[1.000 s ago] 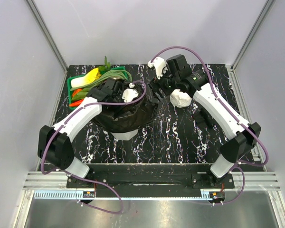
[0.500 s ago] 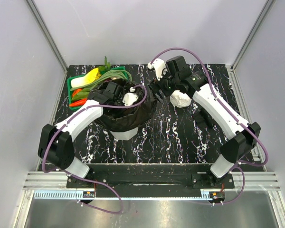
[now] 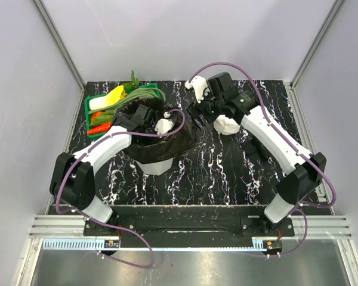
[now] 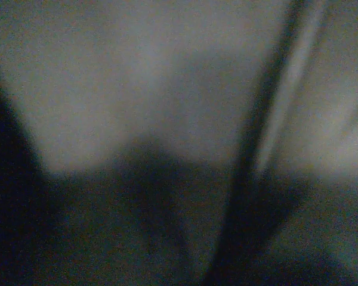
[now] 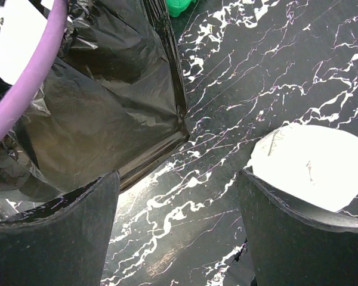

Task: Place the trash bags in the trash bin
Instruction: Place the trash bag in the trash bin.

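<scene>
Trash bag (image 3: 167, 146) draped in and over the trash bin (image 3: 157, 168); the left arm is inside it, the right arm just beside it.

The left pincer (image 3: 155, 119) is sunk in the bag's mouth with its jaws spread wide. Its own view is dark blur, so contact with the film cannot be told. The right pincer (image 5: 179, 199) hangs released and empty over the bench (image 5: 298, 65). The bag's loose outer corner lies to its left, the white roll (image 5: 310, 158) to its right. The bin stands upright, so that corner probably needs lifting inward and down, and the right arm is nearer.
</scene>
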